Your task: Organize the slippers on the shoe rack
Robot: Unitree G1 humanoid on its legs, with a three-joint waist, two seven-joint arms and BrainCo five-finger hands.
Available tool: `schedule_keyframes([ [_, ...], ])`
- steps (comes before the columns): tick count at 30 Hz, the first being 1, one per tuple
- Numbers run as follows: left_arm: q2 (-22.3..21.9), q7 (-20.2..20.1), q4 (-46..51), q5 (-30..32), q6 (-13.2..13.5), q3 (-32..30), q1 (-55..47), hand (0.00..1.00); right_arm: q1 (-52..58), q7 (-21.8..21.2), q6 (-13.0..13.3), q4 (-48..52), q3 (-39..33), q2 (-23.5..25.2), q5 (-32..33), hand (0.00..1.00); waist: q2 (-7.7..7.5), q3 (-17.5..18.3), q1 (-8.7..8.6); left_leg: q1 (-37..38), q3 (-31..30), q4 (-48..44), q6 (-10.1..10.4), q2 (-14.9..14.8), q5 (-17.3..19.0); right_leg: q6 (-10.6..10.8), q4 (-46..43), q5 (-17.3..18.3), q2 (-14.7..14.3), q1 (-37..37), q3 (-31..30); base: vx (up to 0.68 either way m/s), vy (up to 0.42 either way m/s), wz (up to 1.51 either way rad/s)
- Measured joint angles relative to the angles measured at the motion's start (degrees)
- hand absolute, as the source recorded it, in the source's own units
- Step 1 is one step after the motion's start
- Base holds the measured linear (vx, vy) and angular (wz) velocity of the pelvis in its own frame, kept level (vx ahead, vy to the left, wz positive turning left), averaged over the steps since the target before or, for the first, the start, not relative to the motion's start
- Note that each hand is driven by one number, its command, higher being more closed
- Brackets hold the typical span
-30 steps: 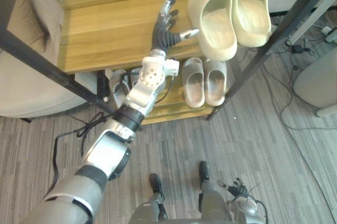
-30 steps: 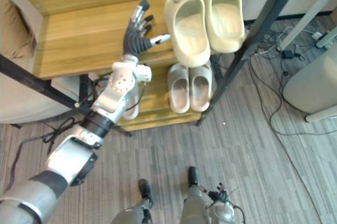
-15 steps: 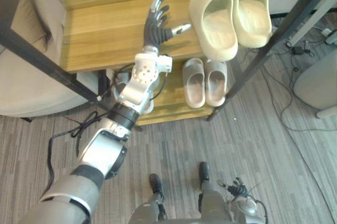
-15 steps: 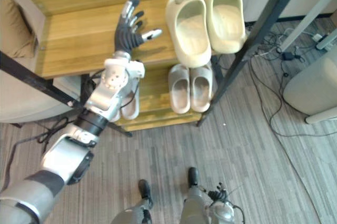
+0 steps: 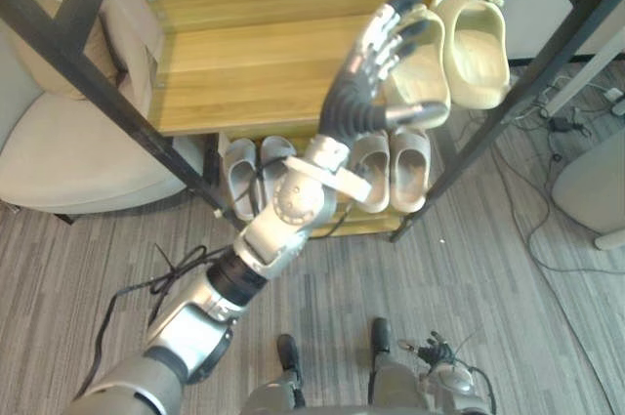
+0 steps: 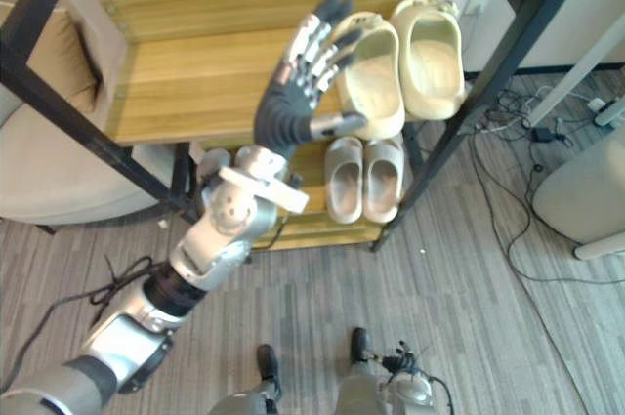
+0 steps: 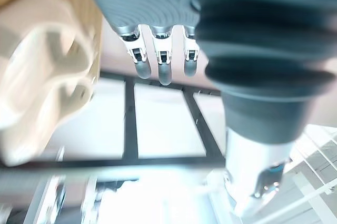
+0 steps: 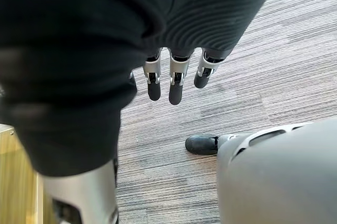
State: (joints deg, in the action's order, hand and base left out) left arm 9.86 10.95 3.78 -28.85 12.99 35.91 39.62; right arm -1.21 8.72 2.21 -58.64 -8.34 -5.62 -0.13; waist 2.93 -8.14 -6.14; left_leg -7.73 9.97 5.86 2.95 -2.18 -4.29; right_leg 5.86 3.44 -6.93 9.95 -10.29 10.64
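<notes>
My left hand (image 5: 371, 73) is raised above the shoe rack's wooden top shelf (image 5: 244, 73), open with fingers spread and holding nothing. Two cream clogs (image 6: 430, 49) stand side by side at the right end of that shelf; my fingers overlap the nearer clog (image 6: 376, 83). That cream clog (image 7: 42, 76) shows past my left fingertips (image 7: 160, 66). On the lower shelf sits a beige slipper pair (image 5: 393, 156), and a pale grey pair (image 5: 249, 171) lies to its left. My right hand (image 8: 175, 84) hangs open over the carpet.
A beige armchair (image 5: 68, 151) stands left of the rack. Black metal posts (image 5: 98, 93) frame the rack on both sides. A white rounded object (image 5: 596, 181) and loose cables (image 5: 547, 122) lie on the carpet at the right.
My left hand has lifted off the top shelf and risen toward the camera, still open. The whole picture has shifted, so the camera moved too.
</notes>
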Motion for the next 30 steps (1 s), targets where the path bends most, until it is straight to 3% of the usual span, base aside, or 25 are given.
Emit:
schedule_keyframes([
  [17,-5.1,-3.8,-12.1,0.2,-3.4,8.3,-1.4,0.00,-0.4,-0.3,0.0,-0.7,1.7,-1.0,-2.1,0.00,-0.22,1.7,-0.47,-2.4,1.0,0.0,0.1,-0.3,0.0,0.3,0.0,-0.1,0.0,-2.9,-0.9,0.03,0.003,-0.03],
  [30,-7.4,-5.0,-17.0,5.3,-4.8,12.5,-1.3,0.00,-0.4,-0.2,0.1,-0.6,-0.1,-0.7,-2.1,0.00,-0.32,1.7,-0.94,-2.2,2.2,0.0,0.3,-0.3,0.2,0.3,-0.1,-0.3,-0.1,-3.8,-2.7,0.02,0.000,-0.06],
])
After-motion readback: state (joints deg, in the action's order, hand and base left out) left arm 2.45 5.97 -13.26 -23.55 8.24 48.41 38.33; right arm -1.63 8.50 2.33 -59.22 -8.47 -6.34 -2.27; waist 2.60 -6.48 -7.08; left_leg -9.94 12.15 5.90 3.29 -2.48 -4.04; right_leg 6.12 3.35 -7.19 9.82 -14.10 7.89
